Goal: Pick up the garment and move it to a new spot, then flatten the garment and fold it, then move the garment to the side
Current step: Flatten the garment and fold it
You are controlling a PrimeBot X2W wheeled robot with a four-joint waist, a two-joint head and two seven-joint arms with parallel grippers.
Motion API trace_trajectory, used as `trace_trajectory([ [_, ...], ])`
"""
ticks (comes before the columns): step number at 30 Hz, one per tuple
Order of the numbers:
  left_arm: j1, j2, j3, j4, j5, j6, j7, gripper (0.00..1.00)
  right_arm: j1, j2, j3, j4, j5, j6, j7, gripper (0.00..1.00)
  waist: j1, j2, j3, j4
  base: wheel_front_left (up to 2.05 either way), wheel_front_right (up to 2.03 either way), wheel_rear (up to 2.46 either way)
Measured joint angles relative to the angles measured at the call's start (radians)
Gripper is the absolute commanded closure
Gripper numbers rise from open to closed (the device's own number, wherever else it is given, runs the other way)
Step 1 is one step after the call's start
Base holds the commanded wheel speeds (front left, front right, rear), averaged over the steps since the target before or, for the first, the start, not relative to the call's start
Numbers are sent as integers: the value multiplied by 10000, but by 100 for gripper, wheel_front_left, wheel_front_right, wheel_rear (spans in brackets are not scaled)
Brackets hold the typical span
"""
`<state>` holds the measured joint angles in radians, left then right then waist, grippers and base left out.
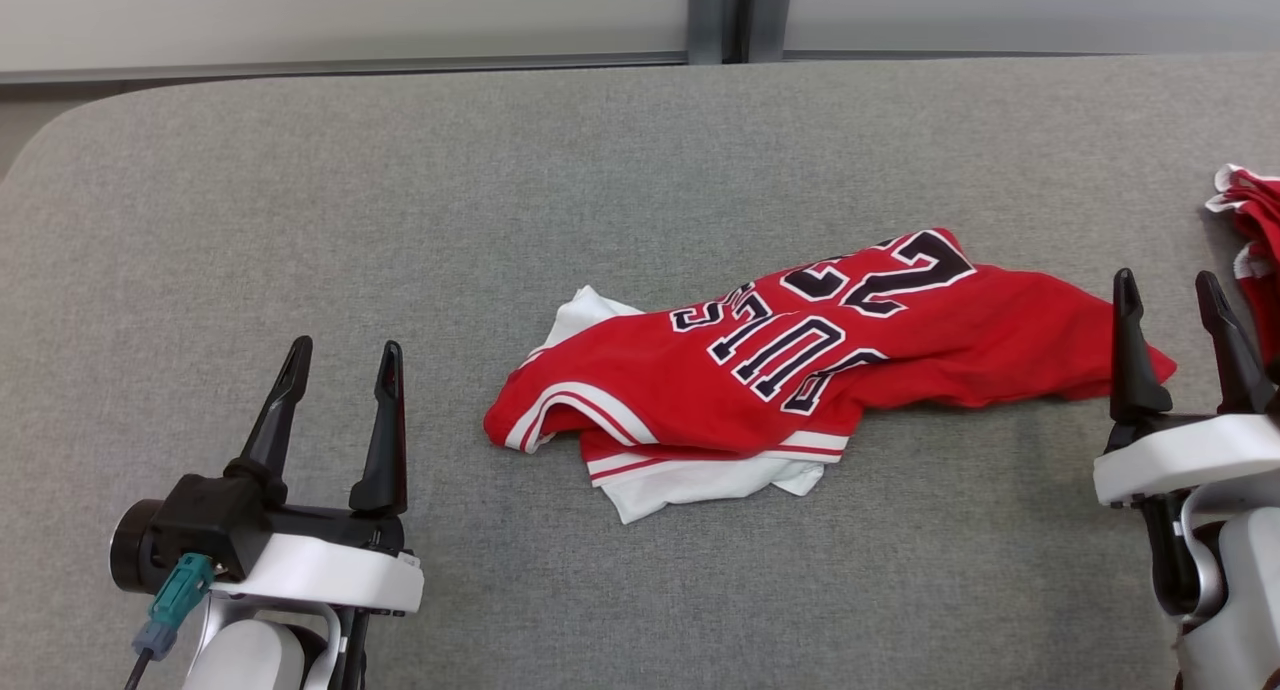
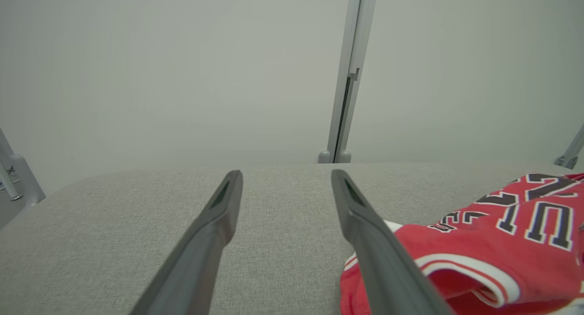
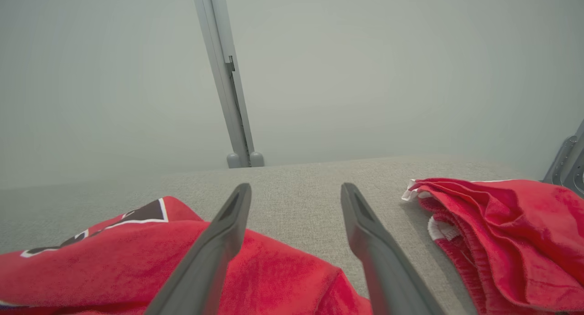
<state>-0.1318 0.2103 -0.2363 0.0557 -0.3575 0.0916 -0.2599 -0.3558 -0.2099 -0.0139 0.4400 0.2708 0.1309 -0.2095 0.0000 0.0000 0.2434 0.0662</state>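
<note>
- Counter [image 1: 300, 220]: grey woven-fabric top.
- Garment: red sleeveless jersey [image 1: 900, 340], white trim, crumpled mid-counter, unfolded.
- Second red cloth bundle [image 1: 1255, 230]: right edge, apart from jersey.
- Left pincer [image 1: 345, 350]: wide, empty, left of jersey.
- Right pincer [image 1: 1165, 282]: wide, empty, over jersey's right end.
- Step judged: flattening. Pinch single layer at opposite ends, draw apart low.
- Writing: black white-outlined block characters, upside down, fold-broken, readable as BULLS and 23; no brand label visible.

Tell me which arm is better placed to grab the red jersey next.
Probably right: the right end effector stands open beside a corner of the crumpled red basketball jersey; the left end effector sits farther off.
</note>
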Motion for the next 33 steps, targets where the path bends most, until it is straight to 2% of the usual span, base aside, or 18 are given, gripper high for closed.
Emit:
trace_trajectory([
  [6,28,35,59,33,54,-13,-6,0,717,109,497,-1160,-48,-2,-19,0,0,0,-321,-234,0,0,0],
  [15,562,61,15,125,123,54,-15,0,2335,445,1256,-2924,-268,-2,882,0,0,0,-1108,-421,0,0,0],
  [23,1374,196,-13,65,73,238,104,0,3783,696,1325,-4011,-387,-2,1613,0,-1,0,-1909,-455,0,0,0],
  [33,1756,311,-71,-205,65,397,345,0,4209,805,1227,-4688,-445,-2,2044,0,0,0,-2247,-409,0,0,0],
])
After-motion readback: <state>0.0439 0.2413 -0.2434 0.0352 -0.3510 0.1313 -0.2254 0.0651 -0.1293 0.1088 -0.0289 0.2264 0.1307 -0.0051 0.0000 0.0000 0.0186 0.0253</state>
